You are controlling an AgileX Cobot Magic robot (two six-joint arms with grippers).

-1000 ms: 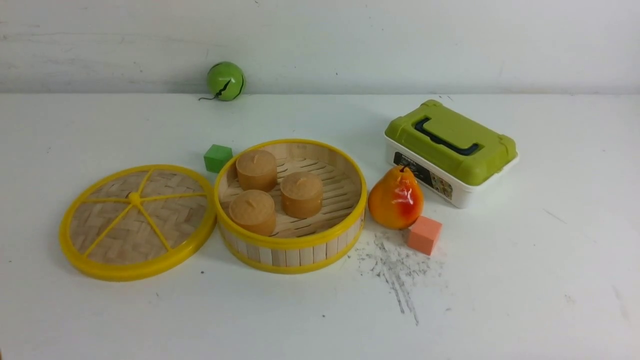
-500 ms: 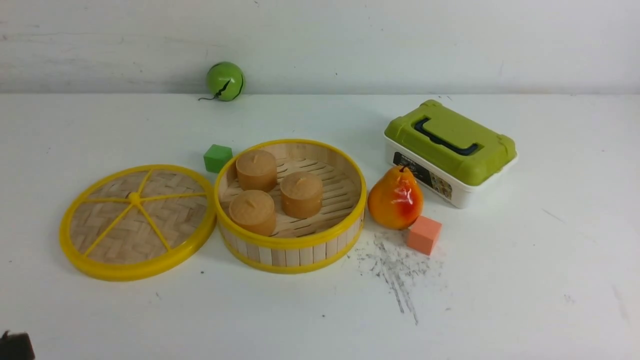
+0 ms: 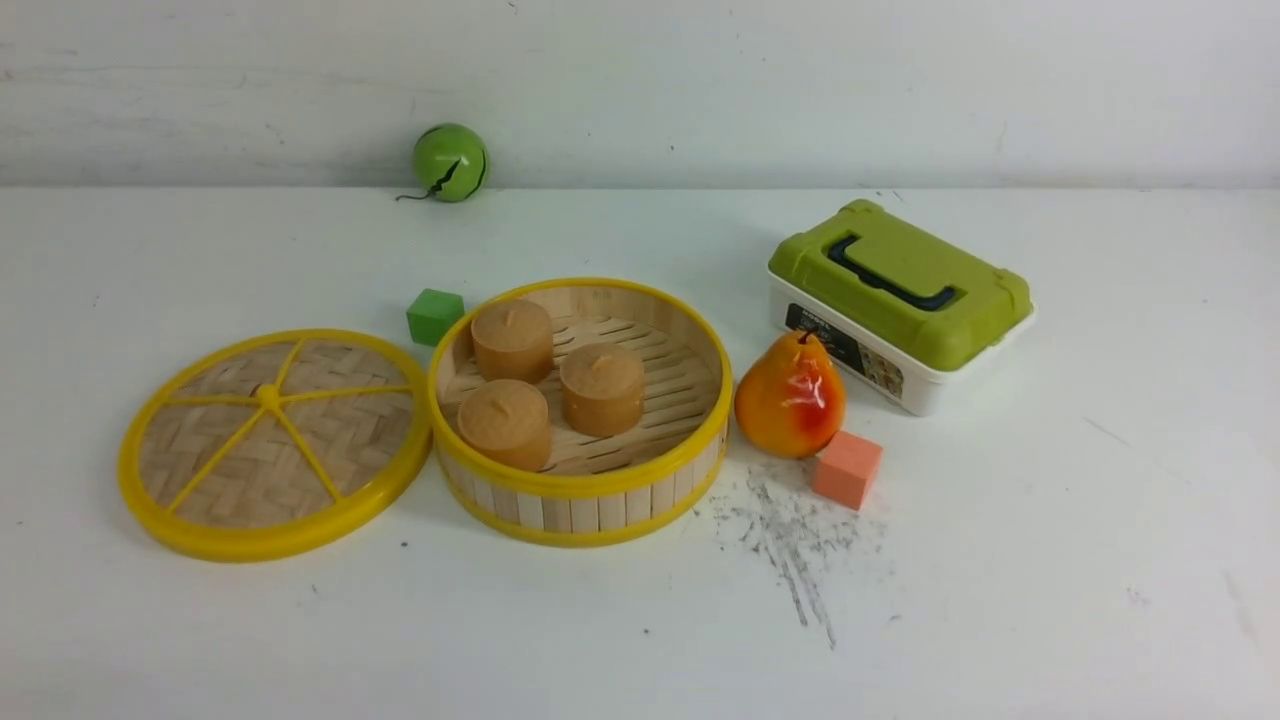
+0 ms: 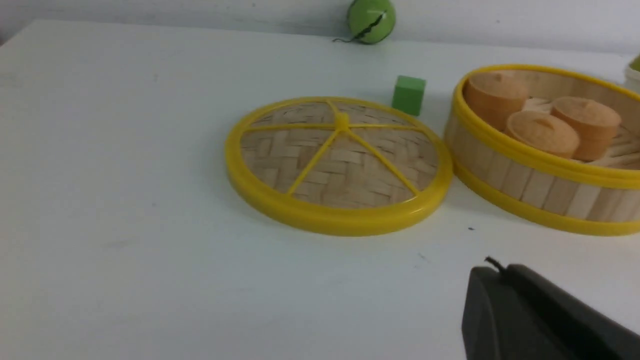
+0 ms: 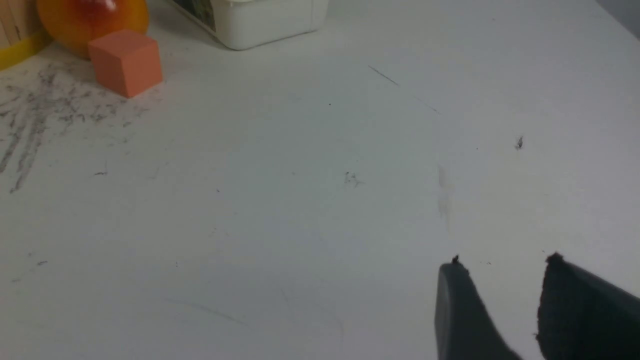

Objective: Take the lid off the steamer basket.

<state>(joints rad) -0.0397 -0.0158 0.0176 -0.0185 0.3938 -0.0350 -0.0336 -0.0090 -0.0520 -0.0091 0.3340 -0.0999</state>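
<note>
The lid (image 3: 272, 443) lies flat on the table, left of the steamer basket (image 3: 583, 490) and touching its rim. The basket is uncovered and holds three brown cylinder cakes (image 3: 601, 388). Both also show in the left wrist view: the lid (image 4: 340, 165) and the basket (image 4: 540, 185). My left gripper (image 4: 495, 267) is shut and empty, low over the table in front of the lid. My right gripper (image 5: 502, 262) is open and empty over bare table, far right of the basket. Neither gripper shows in the front view.
A pear (image 3: 791, 397) and an orange cube (image 3: 847, 469) sit right of the basket. A white box with a green lid (image 3: 900, 300) stands behind them. A green cube (image 3: 435, 315) sits behind the basket's left side, and a green ball (image 3: 451, 161) at the back wall.
A dark part of my left gripper showed at the front view's bottom left corner half a second ago and has dropped out of that view. The lid and basket have not moved.
</note>
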